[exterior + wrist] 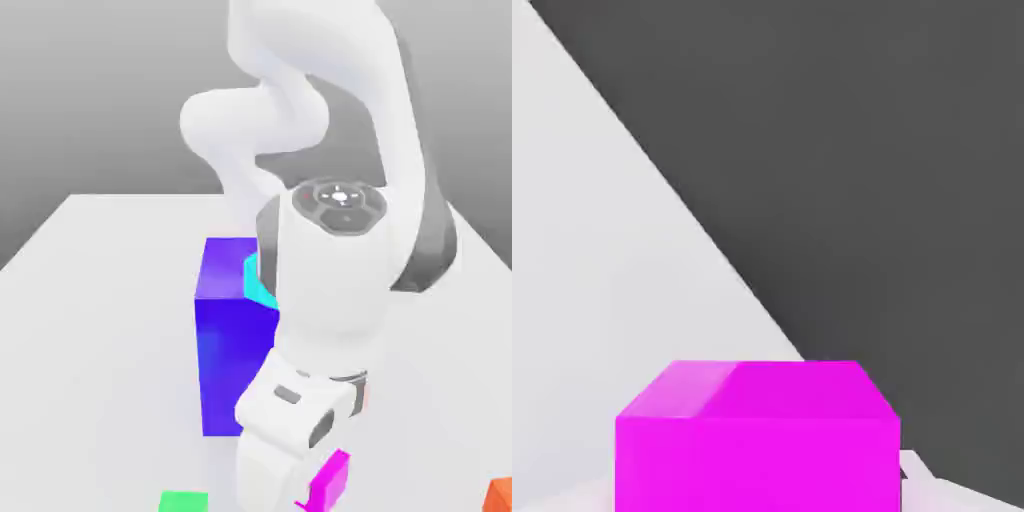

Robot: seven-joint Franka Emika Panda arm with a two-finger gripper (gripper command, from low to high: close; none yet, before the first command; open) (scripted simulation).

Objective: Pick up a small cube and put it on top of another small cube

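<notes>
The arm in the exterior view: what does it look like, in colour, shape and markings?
The arm is glossy white, built of thick rounded segments with smooth tubular links. One joint ends in a dark grey round cap with a small white mark at its centre and lighter marks around it. A dark grey band shows at another joint. The wrist part is white with small grey inset patches. No cables are visible.

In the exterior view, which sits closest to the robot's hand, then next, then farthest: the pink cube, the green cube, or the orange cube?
1. Pink cube: right at the gripper.
2. Green cube: toward the exterior view's left, at the lower edge.
3. Orange cube: farthest, at the exterior view's right edge.
</notes>
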